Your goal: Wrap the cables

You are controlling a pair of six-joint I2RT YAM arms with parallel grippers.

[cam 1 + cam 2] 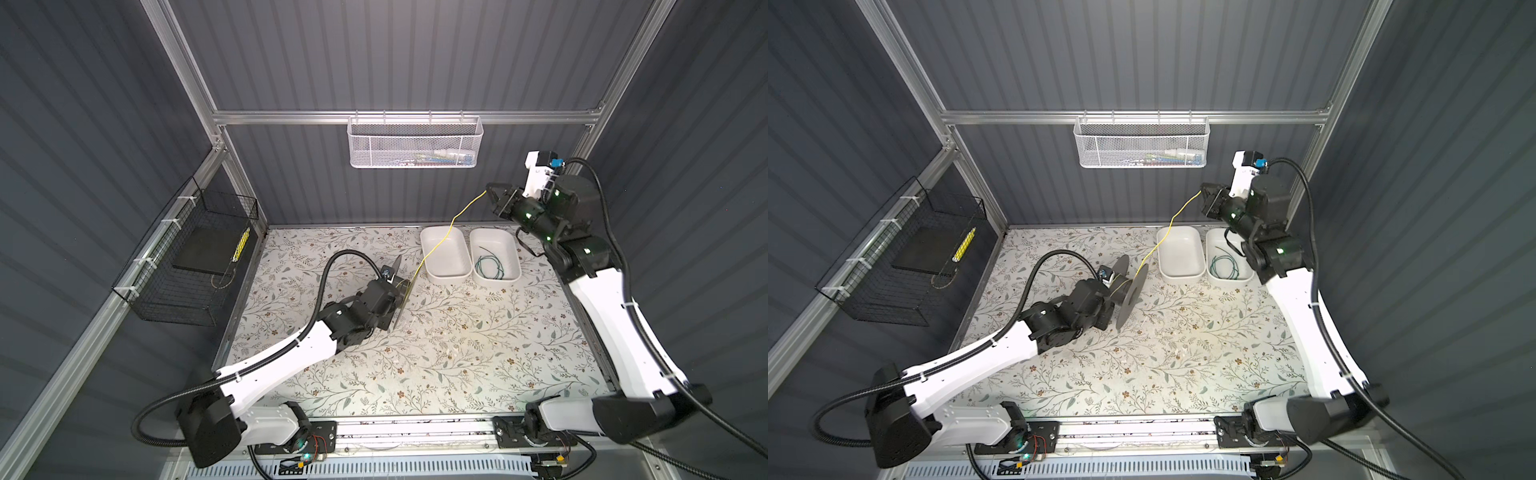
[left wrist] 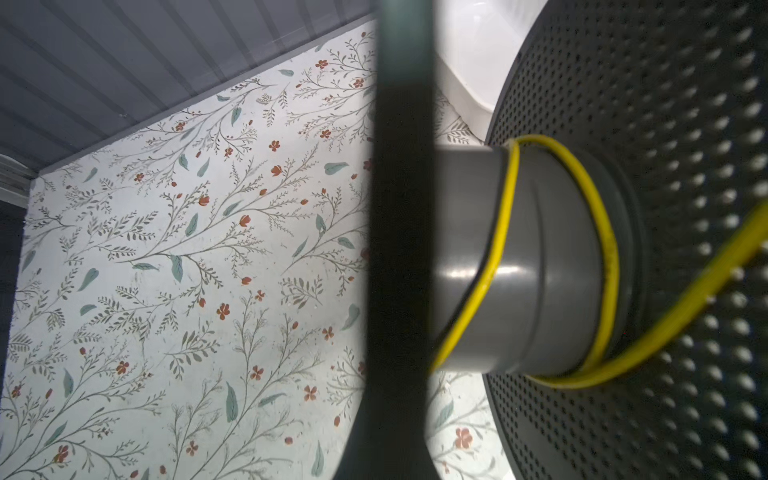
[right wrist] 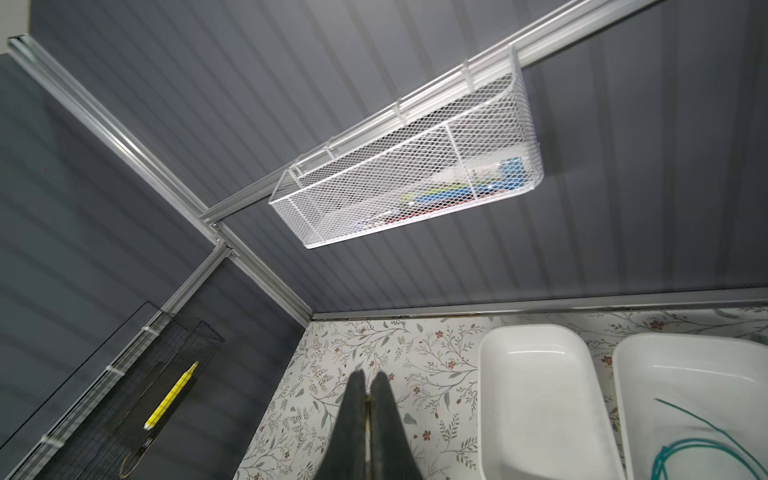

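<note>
The cables are one thin yellow wire. It runs taut from a grey spool up to my right gripper. That gripper is raised near the back wall and shut on the wire's end, with a yellow sliver between its closed fingers. My left gripper holds the spool on its side just above the mat, shut on one perforated flange. In the left wrist view, a few turns of wire circle the hub. The flange partly hides the left fingers there.
Two white trays stand at the back right of the floral mat. One lies under the stretched wire, the other holds a green wire coil. A white mesh basket hangs on the back rail. A black wire basket hangs on the left wall.
</note>
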